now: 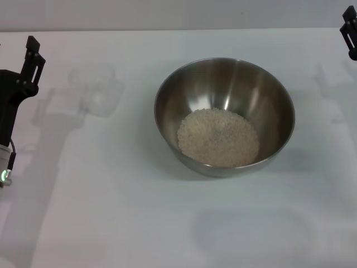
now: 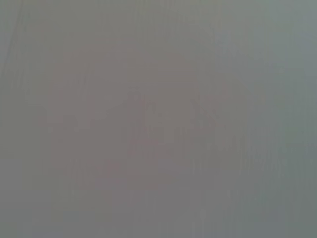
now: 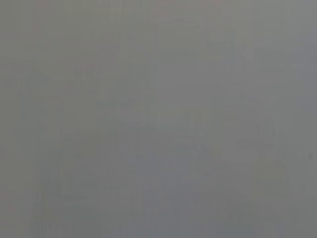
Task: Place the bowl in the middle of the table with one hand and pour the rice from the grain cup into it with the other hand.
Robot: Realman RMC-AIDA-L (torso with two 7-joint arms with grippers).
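The steel bowl (image 1: 224,114) stands near the middle of the white table (image 1: 167,223). A round heap of pale rice (image 1: 218,137) lies in its bottom. The clear grain cup (image 1: 96,89) stands on the table left of the bowl, apart from it, and looks empty. My left gripper (image 1: 32,54) is raised at the left edge, left of the cup and not touching it. My right gripper (image 1: 350,34) shows only partly at the top right corner, far from the bowl. Both wrist views show only a plain grey surface.
Faint shadows of the arms fall on the tabletop left of the cup and right of the bowl. The table's far edge (image 1: 178,29) runs along the top of the head view.
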